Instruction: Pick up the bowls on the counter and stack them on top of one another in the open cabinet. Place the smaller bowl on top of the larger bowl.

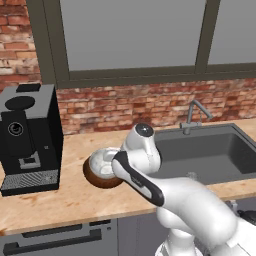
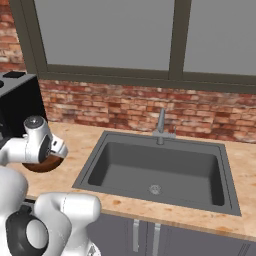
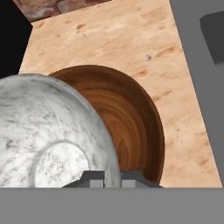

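The tan wood-grain surface (image 1: 75, 200) runs from a black coffee machine (image 1: 30, 137) at the left to the inset dark grey sink (image 2: 160, 172) at the right, with a brick wall (image 1: 150, 107) close behind. Between the machine and the sink there is a strip of free surface, and both bowls are there. The larger bowl (image 3: 131, 127), dark brown wood, sits on the surface near the sink edge, with some bare surface toward the front edge. The smaller bowl (image 3: 48, 131), white with grey marbling, is above or inside the brown one; I cannot tell if they touch. No writing can be read anywhere. The hand (image 3: 112, 177) is at the white bowl's rim, its two dark fingertips (image 3: 94, 177) close together around that rim, so it is grasping the smaller bowl.
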Motion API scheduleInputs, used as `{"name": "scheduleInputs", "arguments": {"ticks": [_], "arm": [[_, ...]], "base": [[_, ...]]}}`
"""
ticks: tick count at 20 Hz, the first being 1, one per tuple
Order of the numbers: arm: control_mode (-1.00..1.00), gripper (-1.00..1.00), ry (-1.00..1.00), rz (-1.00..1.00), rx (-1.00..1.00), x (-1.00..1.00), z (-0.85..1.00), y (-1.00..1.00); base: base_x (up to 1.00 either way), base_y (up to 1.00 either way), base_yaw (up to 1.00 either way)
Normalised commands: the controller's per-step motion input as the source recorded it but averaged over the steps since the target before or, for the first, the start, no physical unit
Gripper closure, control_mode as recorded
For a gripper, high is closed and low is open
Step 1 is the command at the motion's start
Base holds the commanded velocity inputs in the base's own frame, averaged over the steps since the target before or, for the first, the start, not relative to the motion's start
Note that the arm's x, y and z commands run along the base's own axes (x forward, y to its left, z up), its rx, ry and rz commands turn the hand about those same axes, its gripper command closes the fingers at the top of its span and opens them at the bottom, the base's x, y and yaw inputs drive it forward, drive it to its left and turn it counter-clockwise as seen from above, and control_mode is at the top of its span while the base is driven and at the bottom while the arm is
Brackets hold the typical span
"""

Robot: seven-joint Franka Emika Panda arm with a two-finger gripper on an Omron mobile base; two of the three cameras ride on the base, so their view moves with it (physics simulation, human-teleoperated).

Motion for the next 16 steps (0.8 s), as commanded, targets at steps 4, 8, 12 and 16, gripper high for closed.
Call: {"name": "scheduleInputs", "arguments": {"ticks": [4,8,12,16], "arm": [[-1.0,1.0,0.0,0.0,0.0,0.23,-0.12,0.0],[-1.0,1.0,0.0,0.0,-0.01,0.17,-0.14,0.01],[-1.0,1.0,0.0,0.0,-0.03,0.11,-0.11,0.05],[-1.0,1.0,0.0,0.0,-0.01,0.05,-0.03,0.02]], "base": [[0.0,0.0,0.0],[0.0,0.0,0.0],[0.0,0.0,0.0],[0.0,0.0,0.0]]}}
